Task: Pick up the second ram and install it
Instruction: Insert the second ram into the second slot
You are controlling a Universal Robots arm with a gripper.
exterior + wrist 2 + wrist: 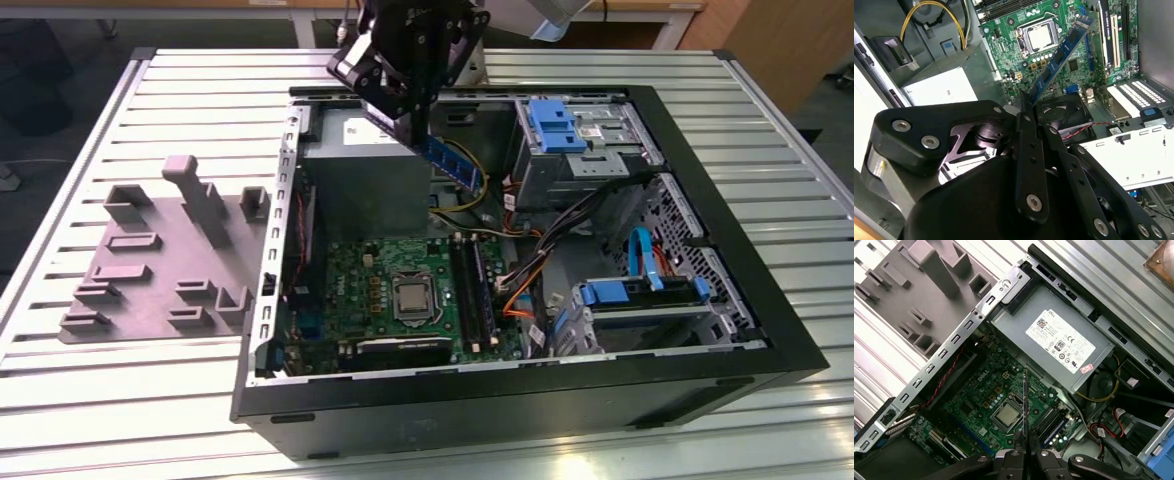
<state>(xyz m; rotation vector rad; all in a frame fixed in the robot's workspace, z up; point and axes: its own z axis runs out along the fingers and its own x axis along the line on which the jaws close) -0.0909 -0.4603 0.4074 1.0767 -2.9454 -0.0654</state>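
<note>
Clamped around the middle of the second ram [455, 160], the end effector [423, 132] hangs over the open computer case [534, 395], which lies on its side on the slatted metal surface [120, 420]. In the exterior view the dark blue-green stick juts out from between the black fingers and slopes down toward the exterior view's right, in the air above the edge of the grey power supply [360, 180].

In the second wrist view the stick [1063, 50] runs away from the fingertips [1024, 112] at a slant, with its black chips showing along one face, and the green motherboard [1054, 20] lies beneath it. In the first wrist view it is seen edge-on as a thin dark line [1025, 400] rising from the closed fingers [1015, 456], over the board just beside the processor socket [1006, 416].

The long black memory slots [471, 290] lie on the board beside the socket, on the exterior view's right of it, and the stick is held apart from them, not seated. Bright blue drive brackets [555, 125] sit in the case on the exterior view's right. A grey moulded fixture [160, 260] rests on the surface at the exterior view's left of the case.
</note>
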